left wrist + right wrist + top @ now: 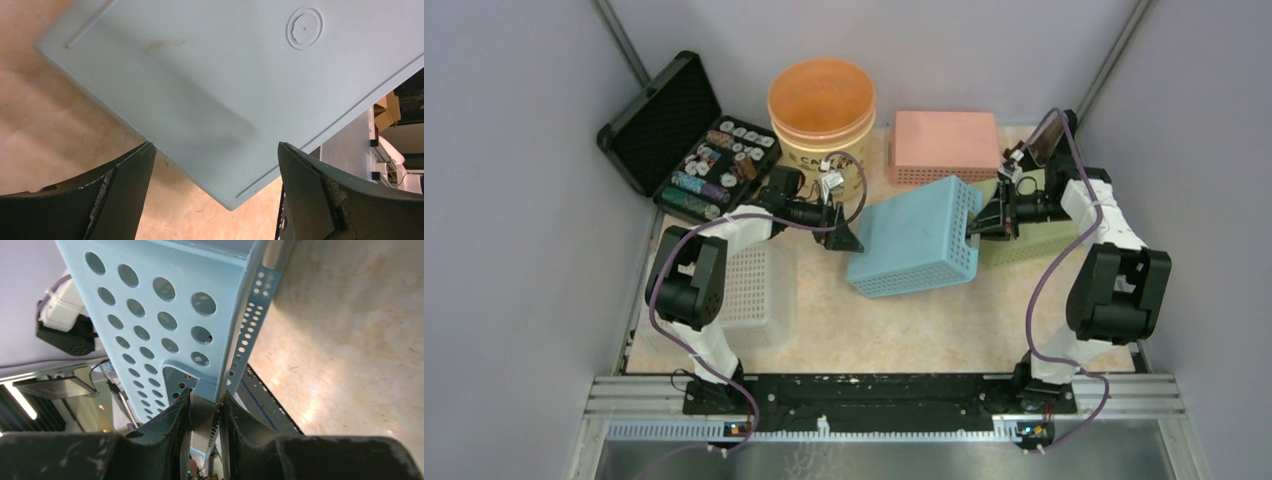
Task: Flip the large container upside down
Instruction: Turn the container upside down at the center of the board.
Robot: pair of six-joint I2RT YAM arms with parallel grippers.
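Pinching pincer [204, 401]: right one, clamped on the bin [914, 238] at its perforated rim.
Left pincer [215, 150]: spread wide, bin's flat base just ahead.
Bin: base-up, tilted, between both pincers.

The container [919, 235] is a light-blue plastic basket with hole-dotted walls and a solid flat bottom. It is in the centre of the scene, tilted, bottom facing mostly upward.
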